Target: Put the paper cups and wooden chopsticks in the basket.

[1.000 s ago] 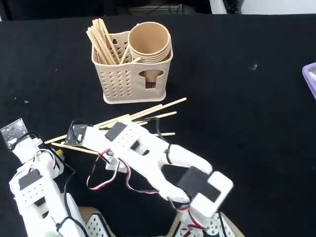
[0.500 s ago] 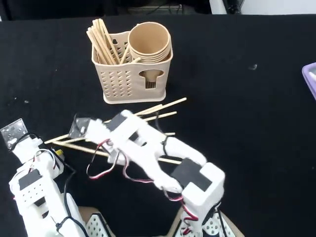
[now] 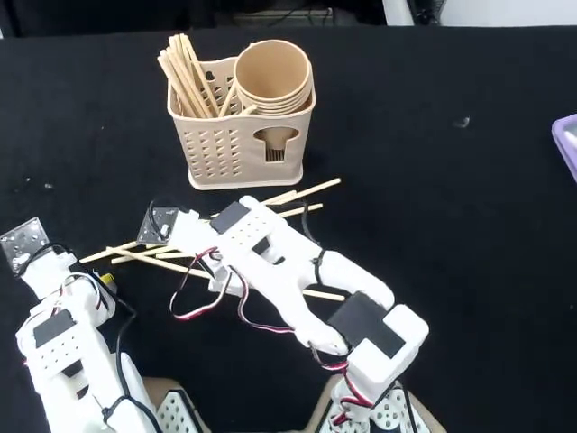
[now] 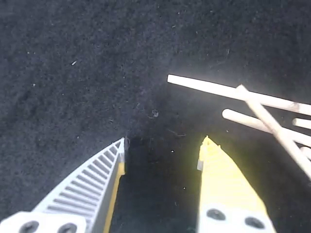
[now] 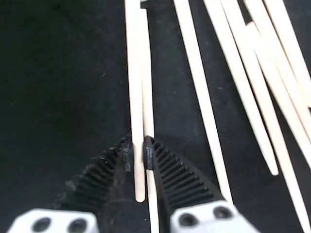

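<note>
- Wooden chopstick, pinched near one end in the closed right gripper, points straight ahead of it.
- Farther, slightly right, stands the basket.
- Empty, the left gripper gapes.

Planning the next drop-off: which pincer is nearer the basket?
Right. The right pincer, shut on a chopstick, is over the loose sticks near the basket; the left pincer is open, farther off by those sticks' ends.

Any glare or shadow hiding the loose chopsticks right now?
High view: even light, no glare; the right arm covers part of the chopsticks. Left wrist view: shadow lies between the fingers of the left gripper. Right wrist view: chopsticks evenly lit.
</note>
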Robot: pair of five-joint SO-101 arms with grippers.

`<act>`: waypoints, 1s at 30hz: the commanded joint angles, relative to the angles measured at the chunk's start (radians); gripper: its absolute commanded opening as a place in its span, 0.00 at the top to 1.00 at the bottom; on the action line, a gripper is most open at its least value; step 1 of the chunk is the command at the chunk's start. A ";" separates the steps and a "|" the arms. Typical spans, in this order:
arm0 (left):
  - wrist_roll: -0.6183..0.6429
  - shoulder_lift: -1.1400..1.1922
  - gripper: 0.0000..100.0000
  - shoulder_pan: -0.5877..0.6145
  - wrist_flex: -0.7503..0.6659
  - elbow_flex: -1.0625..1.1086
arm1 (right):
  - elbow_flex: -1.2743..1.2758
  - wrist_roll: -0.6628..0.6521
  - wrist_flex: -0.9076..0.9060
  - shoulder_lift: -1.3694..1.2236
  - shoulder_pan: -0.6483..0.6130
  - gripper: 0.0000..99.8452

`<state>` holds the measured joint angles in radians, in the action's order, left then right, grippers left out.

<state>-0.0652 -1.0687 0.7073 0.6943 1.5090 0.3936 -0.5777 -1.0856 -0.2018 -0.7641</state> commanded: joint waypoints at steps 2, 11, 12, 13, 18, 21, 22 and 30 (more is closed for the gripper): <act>0.005 -0.005 0.75 0.007 -0.017 -0.050 | -0.005 -0.017 0.029 -0.016 0.012 0.99; 0.003 -0.005 0.75 0.005 -0.017 -0.050 | -0.002 -0.017 0.029 -0.028 0.008 0.88; 0.003 -0.005 0.75 0.005 -0.017 -0.050 | -0.002 -0.017 0.031 -0.028 0.008 0.88; 0.003 -0.005 0.75 0.005 -0.017 -0.050 | 0.001 -0.017 0.040 -0.028 0.008 0.88; 0.003 -0.005 0.75 0.005 -0.017 -0.050 | 0.033 -0.017 0.094 -0.028 0.008 0.92; 0.003 -0.005 0.75 0.005 -0.017 -0.050 | 0.035 -0.017 0.092 -0.028 0.011 0.99; 0.003 -0.005 0.75 0.005 -0.017 -0.050 | 0.035 -0.017 0.087 -0.022 0.012 0.98; 0.003 -0.005 0.75 0.005 -0.018 -0.050 | -0.027 -0.017 -0.086 0.094 0.011 0.91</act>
<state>-0.0652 -1.0687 0.7073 0.6943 1.5090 0.4028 -0.5854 -1.1162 -0.2171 -0.7580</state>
